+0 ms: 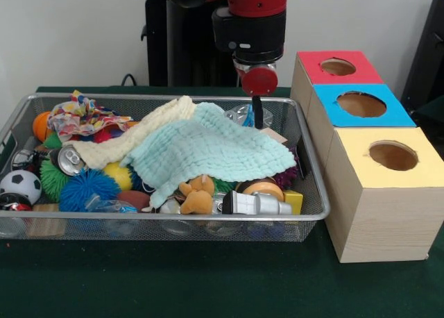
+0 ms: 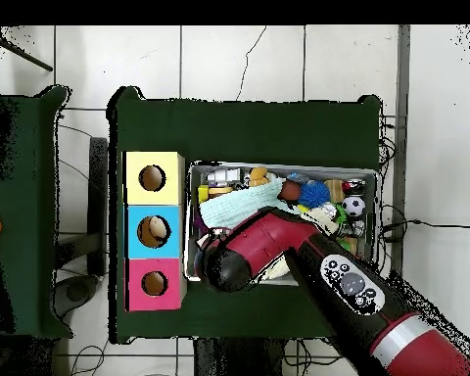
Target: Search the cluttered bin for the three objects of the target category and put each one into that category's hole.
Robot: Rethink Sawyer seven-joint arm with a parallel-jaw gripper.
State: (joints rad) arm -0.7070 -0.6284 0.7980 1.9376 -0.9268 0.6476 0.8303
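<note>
The bin [image 1: 316, 193] is a wide silver wire-mesh basket full of clutter; it also shows in the overhead view [image 2: 278, 165]. A mint knitted cloth [image 1: 208, 148] and a cream cloth [image 1: 132, 143] lie over the middle of the pile. My gripper [image 1: 258, 115] hangs from the red and black arm over the bin's far right part, just behind the mint cloth. It looks shut and holds nothing; its tip is hidden by the cloth. Three wooden boxes stand to the right, each with a hole: red top [image 1: 338, 67], blue top [image 1: 361, 104], yellow top [image 1: 393, 155].
In the bin lie a soccer ball [image 1: 19, 185], a blue spiky ball [image 1: 87, 187], a drink can [image 1: 69, 160], a patterned cloth [image 1: 80, 116], an orange plush toy [image 1: 198, 196], a silver and black flashlight [image 1: 255, 204] and a yellow block [image 1: 293, 201]. In the overhead view the arm [image 2: 347, 284] covers the bin's lower half.
</note>
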